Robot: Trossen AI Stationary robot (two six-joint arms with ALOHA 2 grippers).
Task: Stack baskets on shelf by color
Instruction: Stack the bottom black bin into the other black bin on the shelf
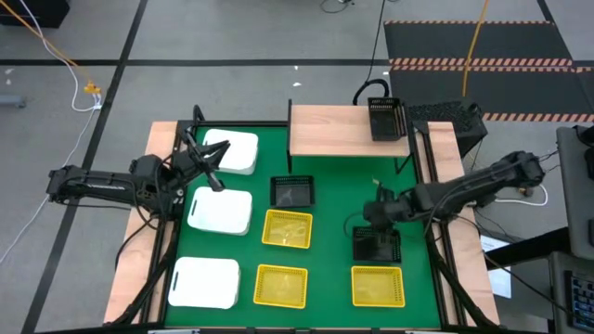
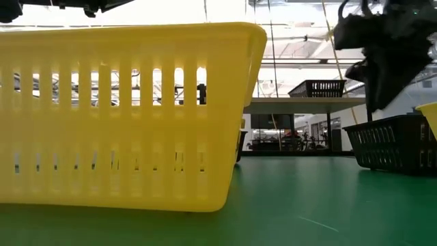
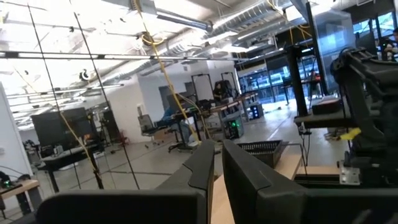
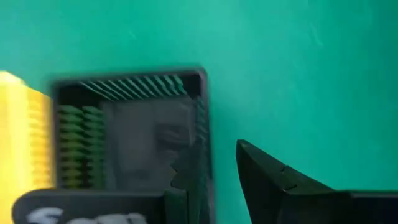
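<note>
Looking straight down from the high view, the right gripper (image 1: pixel 379 223) hangs over the far rim of a black basket (image 1: pixel 377 245) on the green table (image 1: pixel 334 195), between the shelf (image 1: pixel 345 130) and a yellow basket (image 1: pixel 378 286); another black basket (image 1: pixel 386 119) already sits on the shelf, long axis running away from the front edge, while the one below the gripper looks near square from above, so I cannot tell its long axis there. The left gripper (image 1: pixel 206 160) waits raised above the white baskets (image 1: pixel 221 211). At table height, the black basket stands upright, mouth up, its rim level. The left wrist view shows its fingers (image 3: pixel 205 168) nearly together, empty. In the right wrist view, the fingers are still above the rim, near one basket wall, with a gap showing, so a firm pinch is not evident. Lifting by this one thin wall could tip the basket or let it slip.
</note>
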